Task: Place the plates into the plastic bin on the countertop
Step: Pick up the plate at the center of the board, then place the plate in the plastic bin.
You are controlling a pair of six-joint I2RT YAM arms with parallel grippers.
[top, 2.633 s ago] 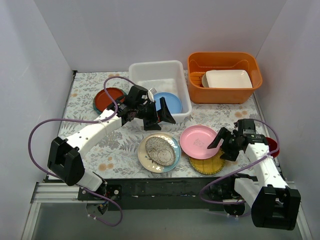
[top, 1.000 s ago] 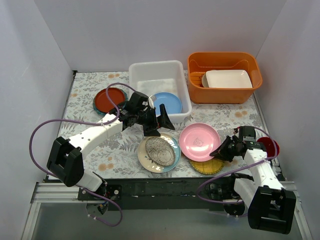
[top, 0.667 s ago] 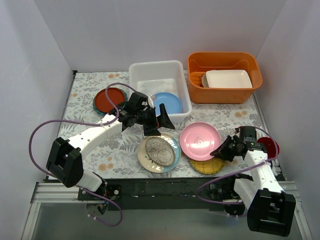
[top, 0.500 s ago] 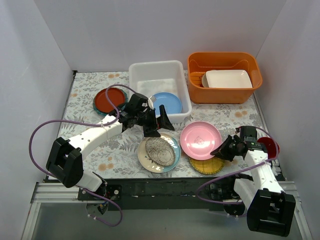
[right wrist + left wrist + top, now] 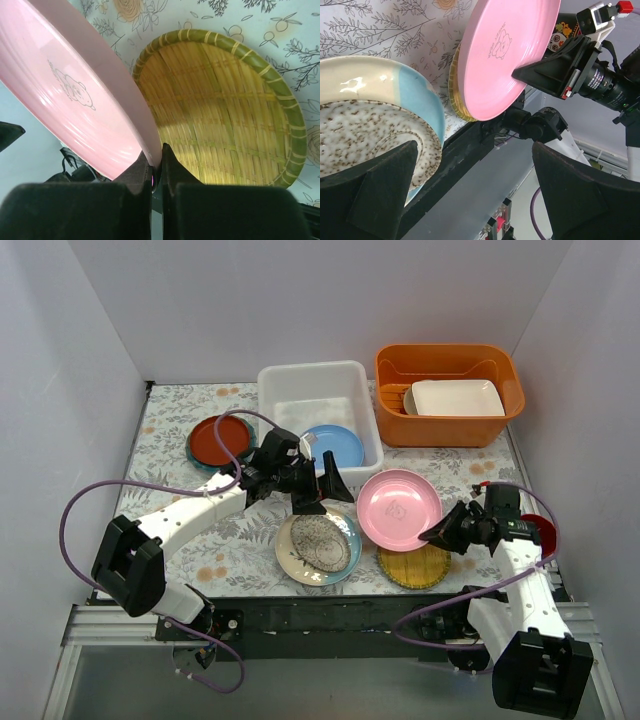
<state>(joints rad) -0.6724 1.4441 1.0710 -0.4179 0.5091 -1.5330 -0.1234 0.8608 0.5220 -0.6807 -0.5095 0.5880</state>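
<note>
An orange tub (image 5: pixel 448 431) stands at one o'clock in the overhead view, near the back wall (image 5: pixel 320 300). A white rectangular dish (image 5: pixel 457 397) lies inside it, toward its right side. A small red cup (image 5: pixel 543 527), partly hidden, sits between three and four o'clock.

I see pink plate (image 5: pixel 398 508) w/ small bear print lifted & tilted, rim pinched by right gripper (image 5: pixel 437 534), over woven yellow plate (image 5: pixel 415 566) lying flat on countertop (image 5: pixel 450 472). Speckled teal-rim plate (image 5: pixel 318 545) flat nearby. Light blue plate (image 5: pixel 337 446) inside plastic bin (image 5: pixel 300 390); red-brown plate (image 5: pixel 220 437) far left.
</note>
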